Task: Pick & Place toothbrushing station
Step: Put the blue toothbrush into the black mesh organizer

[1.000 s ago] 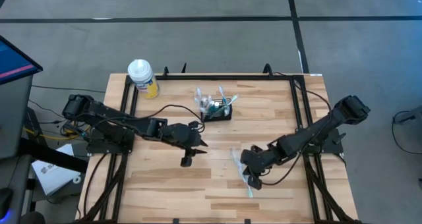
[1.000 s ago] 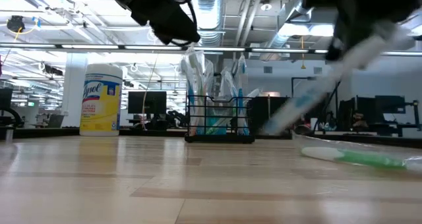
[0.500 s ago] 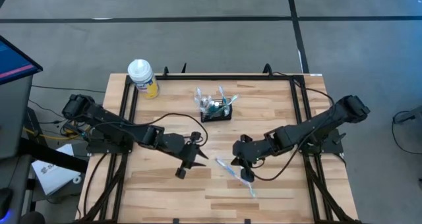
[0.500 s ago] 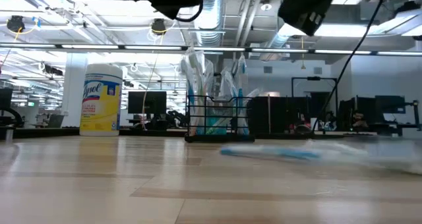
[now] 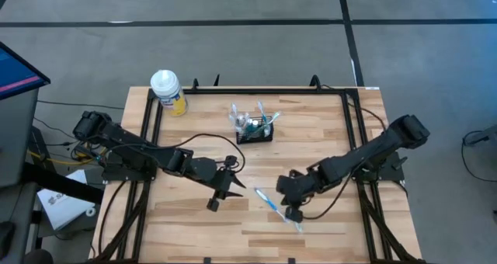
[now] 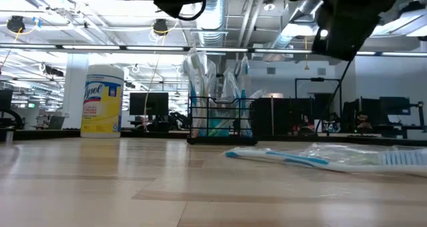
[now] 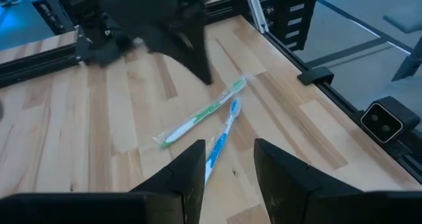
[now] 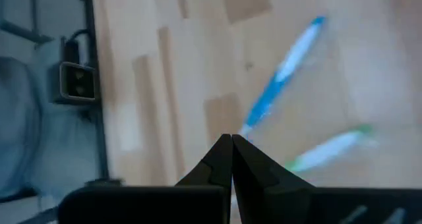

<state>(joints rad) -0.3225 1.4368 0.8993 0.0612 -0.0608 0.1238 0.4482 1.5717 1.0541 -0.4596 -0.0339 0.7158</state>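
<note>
Toothbrushing station (image 5: 255,128) sits at table's far middle, already stocked with brushes. Blue toothbrush (image 5: 269,203) and green toothbrush (image 7: 201,114) lie loose near table's middle, awaiting pickup. Right gripper (image 5: 291,211) hovers above them, fingers pressed together, empty. Left gripper (image 5: 214,202) nearby, fingers spread, holding still.

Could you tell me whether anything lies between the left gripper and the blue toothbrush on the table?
Nothing visible does: bare wood lies between the open left gripper and the blue toothbrush.

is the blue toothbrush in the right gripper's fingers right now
No, the blue toothbrush lies loose on the wooden table beside the green toothbrush, ahead of the right gripper, whose fingers are shut on nothing.
</note>
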